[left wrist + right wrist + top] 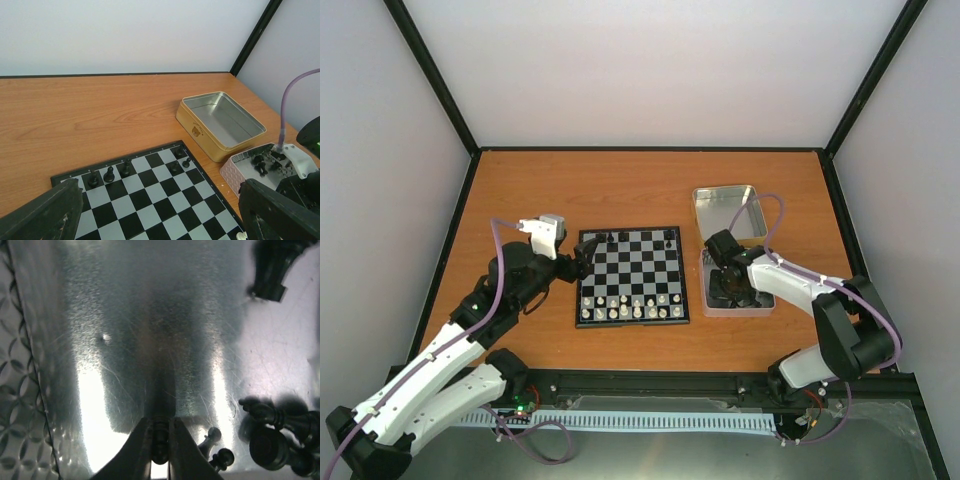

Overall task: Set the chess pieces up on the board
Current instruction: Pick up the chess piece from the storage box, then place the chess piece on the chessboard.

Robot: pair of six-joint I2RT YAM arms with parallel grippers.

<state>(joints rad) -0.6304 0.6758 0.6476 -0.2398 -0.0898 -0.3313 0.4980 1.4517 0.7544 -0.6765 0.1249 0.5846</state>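
Right claw [161, 425] pinched narrow, prob. on a tiny black plastic chess piece [159, 447], low in shiny silver metal tin [125, 330].
Left claw [585, 262] hangs wide by black-and-silver checked board [632, 270], keeping clear till needed.

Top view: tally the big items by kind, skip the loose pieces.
Chessboard: 1
Tins: 2, far tin empty, near tin holding pieces
Robot arms: 2, left arm, right arm
Total: 5
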